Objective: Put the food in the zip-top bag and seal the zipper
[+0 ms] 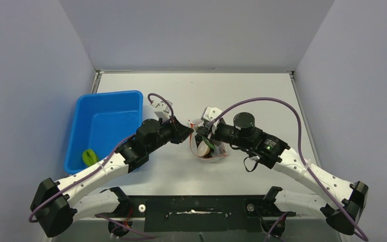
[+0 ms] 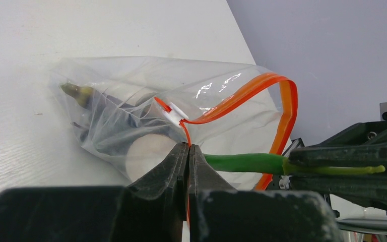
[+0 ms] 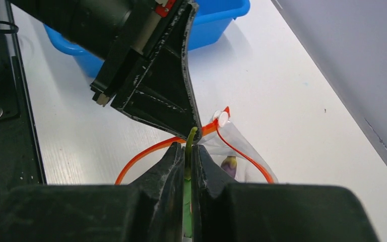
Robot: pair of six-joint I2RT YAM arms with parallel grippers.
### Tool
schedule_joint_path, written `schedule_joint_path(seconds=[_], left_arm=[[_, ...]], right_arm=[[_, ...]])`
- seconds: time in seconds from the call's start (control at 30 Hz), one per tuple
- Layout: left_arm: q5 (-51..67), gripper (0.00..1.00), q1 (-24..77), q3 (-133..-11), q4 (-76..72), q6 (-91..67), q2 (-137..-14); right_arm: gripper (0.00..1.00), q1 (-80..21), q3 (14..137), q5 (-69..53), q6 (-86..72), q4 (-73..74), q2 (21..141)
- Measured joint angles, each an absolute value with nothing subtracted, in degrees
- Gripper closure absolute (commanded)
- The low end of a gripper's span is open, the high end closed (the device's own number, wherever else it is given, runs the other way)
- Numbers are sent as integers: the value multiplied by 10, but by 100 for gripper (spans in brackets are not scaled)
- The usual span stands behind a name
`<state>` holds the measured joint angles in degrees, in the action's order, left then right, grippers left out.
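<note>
- Zip-top bag (image 2: 131, 85): held upright, mouth gaping.
- Left pincer (image 2: 188, 151): clamped shut on the zipper (image 2: 252, 89) at the bag's mouth.
- Right pincer (image 3: 188, 151): closed around the green pod (image 2: 242, 163), held at the bag's mouth.
- Inside the bag: eggplant (image 2: 106, 121), pale disc (image 2: 148, 154).
- Well left of the bag: lime-green fruit (image 1: 89, 157) in the blue tray (image 1: 108, 126).

a lab test cell, plain grey panels (image 1: 196, 30) walling a white table (image 1: 262, 96).
</note>
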<state>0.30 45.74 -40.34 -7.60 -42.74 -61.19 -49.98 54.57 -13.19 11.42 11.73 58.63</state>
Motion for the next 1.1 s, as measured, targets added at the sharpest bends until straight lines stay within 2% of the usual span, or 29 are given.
schedule_joint_path(seconds=[0.57, 0.93, 1.1], left_arm=[[7, 100, 457, -403, -83, -433, -604], [10, 100, 458, -403, -90, -445, -593], [14, 100, 458, -403, -93, -448, -593]], right_arm=[[100, -503, 601, -7, 75, 252, 675], [100, -504, 599, 31, 25, 199, 732], [84, -504, 599, 34, 10, 178, 761]])
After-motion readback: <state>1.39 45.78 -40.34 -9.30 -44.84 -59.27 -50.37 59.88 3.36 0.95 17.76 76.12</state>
